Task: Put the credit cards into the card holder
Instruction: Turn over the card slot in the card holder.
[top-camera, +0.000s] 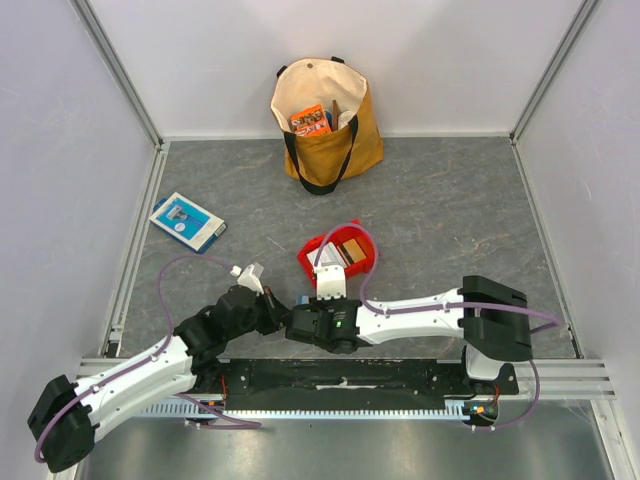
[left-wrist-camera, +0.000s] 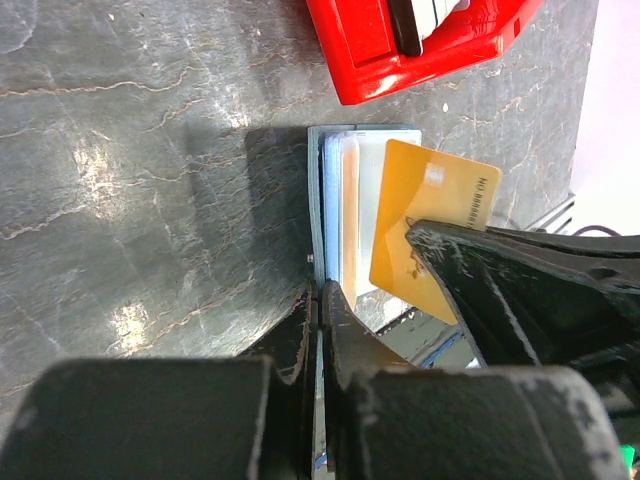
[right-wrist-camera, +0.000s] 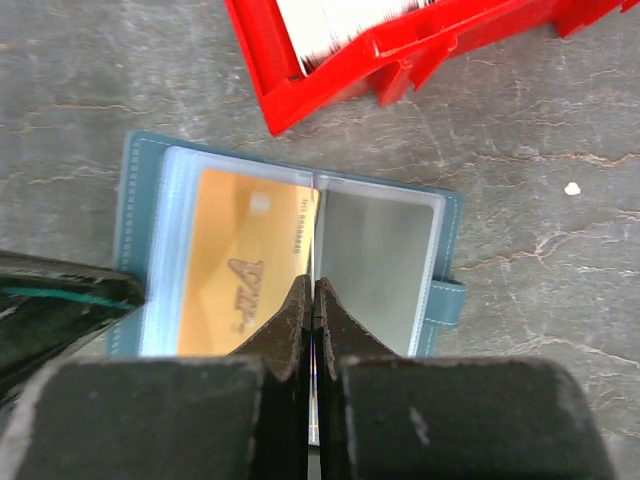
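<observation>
The teal card holder (right-wrist-camera: 445, 260) lies open under my right wrist, its clear pockets facing up. An orange credit card (right-wrist-camera: 235, 260) sits over its left pocket, tilted in the left wrist view (left-wrist-camera: 430, 200). My right gripper (right-wrist-camera: 314, 285) is shut on that card's edge. My left gripper (left-wrist-camera: 320, 295) is shut on the edge of the card holder's teal cover (left-wrist-camera: 318, 200), and it shows as a dark shape at the left of the right wrist view (right-wrist-camera: 70, 300). From above, both wrists hide the holder. More credit cards (top-camera: 350, 250) stand in the red bin (top-camera: 312, 262).
The red bin (right-wrist-camera: 300, 90) sits just beyond the card holder. A blue-and-white flat box (top-camera: 187, 221) lies at the left. A tan tote bag (top-camera: 325, 120) stands against the back wall. Metal rails run along the table's sides and near edge.
</observation>
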